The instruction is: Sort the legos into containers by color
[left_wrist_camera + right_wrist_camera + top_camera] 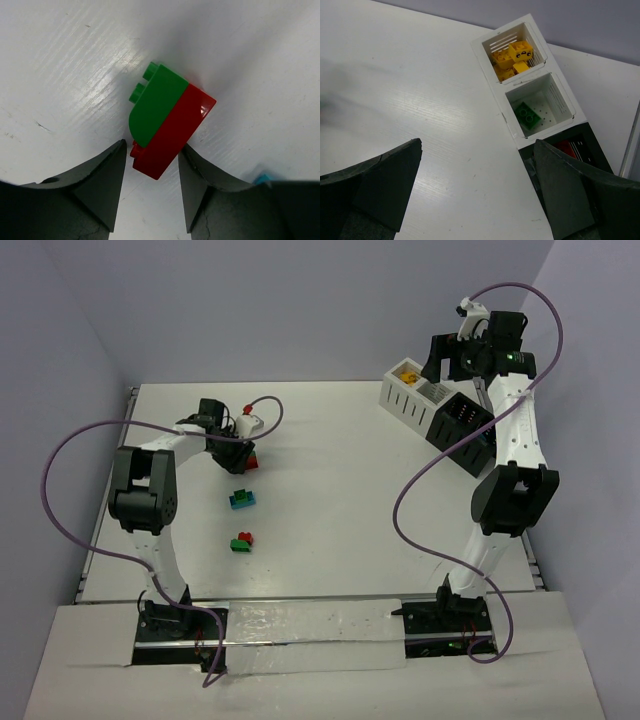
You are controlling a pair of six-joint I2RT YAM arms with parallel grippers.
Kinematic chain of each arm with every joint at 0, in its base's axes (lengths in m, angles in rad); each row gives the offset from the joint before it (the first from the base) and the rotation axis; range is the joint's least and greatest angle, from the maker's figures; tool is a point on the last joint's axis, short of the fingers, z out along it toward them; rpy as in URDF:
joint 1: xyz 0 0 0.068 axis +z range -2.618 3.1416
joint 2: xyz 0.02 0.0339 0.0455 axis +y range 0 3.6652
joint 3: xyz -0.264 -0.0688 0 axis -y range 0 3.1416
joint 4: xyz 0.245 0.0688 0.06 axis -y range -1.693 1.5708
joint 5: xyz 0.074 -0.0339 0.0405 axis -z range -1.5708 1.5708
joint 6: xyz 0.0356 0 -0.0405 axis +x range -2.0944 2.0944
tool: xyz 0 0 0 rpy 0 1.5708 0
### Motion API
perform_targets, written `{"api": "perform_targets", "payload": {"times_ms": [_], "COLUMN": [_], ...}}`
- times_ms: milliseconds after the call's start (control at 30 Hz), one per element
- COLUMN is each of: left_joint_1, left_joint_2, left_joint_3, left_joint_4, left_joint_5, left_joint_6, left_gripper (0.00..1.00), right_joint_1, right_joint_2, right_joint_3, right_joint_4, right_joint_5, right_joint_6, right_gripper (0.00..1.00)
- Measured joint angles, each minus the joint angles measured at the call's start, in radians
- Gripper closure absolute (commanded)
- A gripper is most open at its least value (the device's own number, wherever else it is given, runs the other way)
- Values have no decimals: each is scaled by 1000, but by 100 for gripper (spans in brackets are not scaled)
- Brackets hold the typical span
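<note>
A green-and-red lego pair (pixel 167 117) lies on the white table; in the top view it shows as a red bit (pixel 252 462) by my left gripper (pixel 243 452). My left gripper (pixel 152 150) is open, its jaws on either side of the pair's red end. A teal-and-green pair (pixel 241 500) and a green-and-red pair (pixel 241 540) lie nearer me. My right gripper (pixel 477 145) is open and empty, held high by the containers (pixel 440 405). The white bins hold yellow bricks (pixel 512 55) and a green brick (pixel 527 115); a black bin holds a red brick (pixel 567 147).
The row of bins runs diagonally at the back right, white ones (pixel 408 390) farther and black ones (pixel 470 435) nearer the right arm. A teal scrap (pixel 262 176) shows past my left gripper's right finger. A purple cable loops by each arm.
</note>
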Motion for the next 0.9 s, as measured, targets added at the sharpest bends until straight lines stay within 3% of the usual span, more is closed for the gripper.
{"api": "perform_targets", "payload": {"times_ms": [333,600,900], "left_joint_1": [0,-1,-90], "left_joint_2": [0,-88,-408], "left_joint_3": [-4,-97,-258], "left_joint_4": [27,59,225], "left_joint_5": [31,109,225], "left_joint_6": [40,88,233], "left_gripper": [80,89,96], "right_joint_1": [11,56,231], "right_joint_2": [0,-42,-63], "right_joint_3": [-1,-149,-270], "right_joint_4": [-3,35,65], "right_joint_5": [-3,-69,-289], "right_joint_6": [0,71,223], "right_gripper": [0,0,0]}}
